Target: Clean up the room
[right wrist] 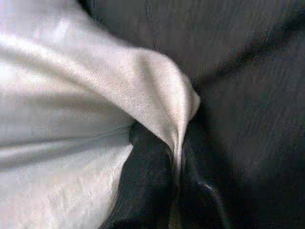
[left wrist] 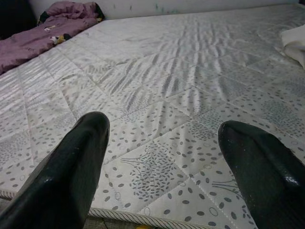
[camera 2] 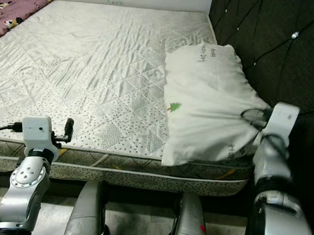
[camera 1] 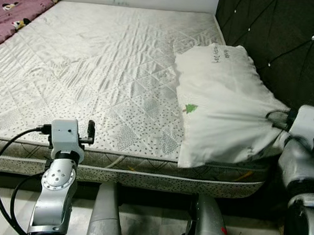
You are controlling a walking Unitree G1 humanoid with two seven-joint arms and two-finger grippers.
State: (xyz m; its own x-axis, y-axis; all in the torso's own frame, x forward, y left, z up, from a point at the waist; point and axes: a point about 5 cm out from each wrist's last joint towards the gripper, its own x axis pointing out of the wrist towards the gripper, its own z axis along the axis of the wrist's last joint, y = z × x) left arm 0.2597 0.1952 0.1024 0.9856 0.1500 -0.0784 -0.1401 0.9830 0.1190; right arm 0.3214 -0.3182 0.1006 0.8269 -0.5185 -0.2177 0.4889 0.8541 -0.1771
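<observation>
A white pillow [camera 1: 221, 94] lies on the right side of the quilted mattress [camera 1: 96, 61], against the dark headboard, its near end hanging over the mattress edge. My right gripper [right wrist: 176, 176] is shut on the pillow's [right wrist: 71, 95] near right corner, the fabric pinched between its black fingers [right wrist: 143, 186]. The right wrist [camera 1: 304, 125] sits at that corner. My left gripper [left wrist: 162, 157] is open over the mattress's [left wrist: 181, 71] near left edge, nothing between its fingers [left wrist: 71, 167]. The left arm [camera 1: 62, 160] stands in front of the bed.
A purple patterned blanket [camera 1: 18, 5] is bunched at the far left corner of the bed. The tufted black headboard [camera 1: 277, 34] runs along the right side. My legs [camera 1: 107, 215] stand on pale floor by the bed's near edge.
</observation>
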